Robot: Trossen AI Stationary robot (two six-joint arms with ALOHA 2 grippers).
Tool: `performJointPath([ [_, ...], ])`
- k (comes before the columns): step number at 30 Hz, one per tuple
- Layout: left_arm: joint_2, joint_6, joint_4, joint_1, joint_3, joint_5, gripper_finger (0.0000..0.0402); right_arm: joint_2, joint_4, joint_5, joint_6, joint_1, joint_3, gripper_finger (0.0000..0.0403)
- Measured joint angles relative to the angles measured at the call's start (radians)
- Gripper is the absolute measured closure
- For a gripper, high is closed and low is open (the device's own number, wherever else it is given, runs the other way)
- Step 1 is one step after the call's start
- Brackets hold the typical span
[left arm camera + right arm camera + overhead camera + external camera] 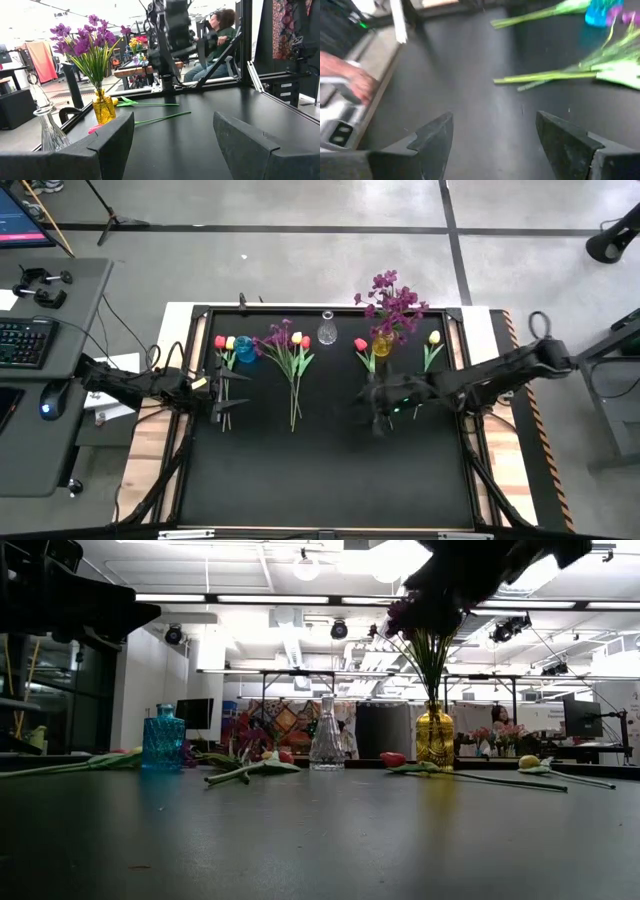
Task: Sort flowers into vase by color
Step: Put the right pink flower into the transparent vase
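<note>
Three vases stand along the table's far side: a blue vase (245,350), a clear vase (327,330) and a yellow vase (383,343) holding purple sprigs (392,300). Flowers lie flat on the table. A red and a yellow tulip (225,343) rest beside the blue vase, a mixed bunch (290,345) is at the middle, a red tulip (361,345) and a yellow tulip (433,338) flank the yellow vase. My right gripper (377,412) hovers open above the table, near the yellow vase, holding nothing. My left gripper (224,395) waits open at the table's left.
In the right wrist view a person's hand (355,82) rests on the frame beyond the table's edge. A person sits behind the table (220,30). The near half of the black table (320,480) holds no objects.
</note>
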Motion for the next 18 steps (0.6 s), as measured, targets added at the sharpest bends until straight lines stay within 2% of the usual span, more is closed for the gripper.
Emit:
performJointPath([
  [7, 0.0, 0.0, 0.0, 0.0, 0.0, 0.0, 0.014, 0.142, -0.079, 0.09, 0.098, -0.024, 0.0, 0.0132],
  [9, 0.0, 0.0, 0.0, 0.0, 0.0, 0.0, 0.014, 0.151, -0.16, 0.17, 0.16, -0.035, 0.0, 0.0132],
  [12, 0.0, 0.0, 0.0, 0.0, 0.0, 0.0, 0.014, 0.15, -0.307, 0.36, 0.322, -0.058, 0.0, 0.0132],
  [14, 0.0, 0.0, 0.0, 0.0, 0.0, 0.0, 0.014, 0.15, -0.403, 0.445, 0.426, -0.078, 0.0, 0.0132],
  [18, 0.0, 0.0, 0.0, 0.0, 0.0, 0.0, 0.014, 0.172, -0.472, 0.46, 0.524, -0.121, 0.0, 0.0132],
])
